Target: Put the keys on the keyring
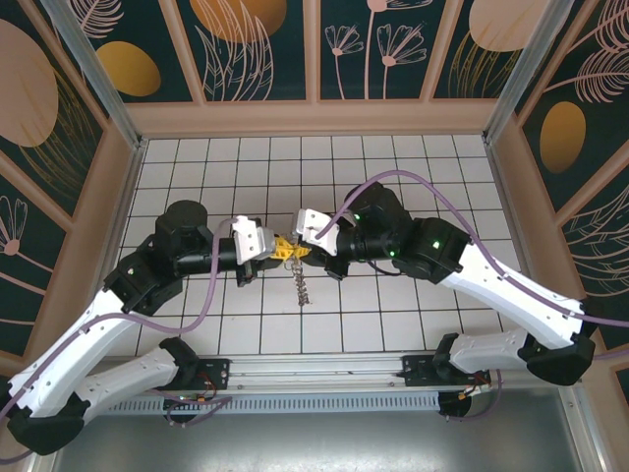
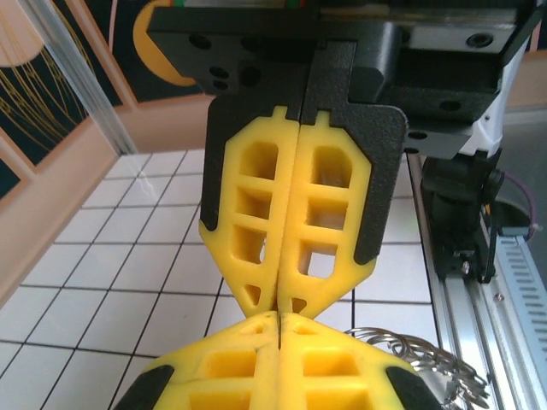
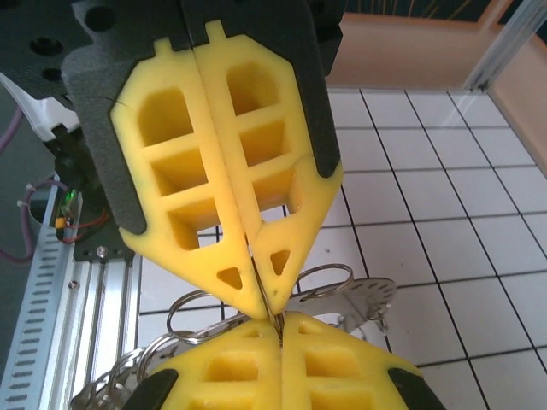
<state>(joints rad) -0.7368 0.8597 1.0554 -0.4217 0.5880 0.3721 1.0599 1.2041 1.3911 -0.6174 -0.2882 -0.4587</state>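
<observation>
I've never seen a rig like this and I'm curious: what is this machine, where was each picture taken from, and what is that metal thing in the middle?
These are two robot arms bolted at the near edge of a white tiled table. One picture looks down from a fixed camera above; the other two come from a camera on each wrist. Each arm ends in a yellow two-finger pincer. The left gripper and right gripper are both shut and meet tip to tip. Beneath them hangs a bunch of metal rings, including a scallop-edged keyring. Which gripper actually pinches the bunch I cannot tell.
</observation>
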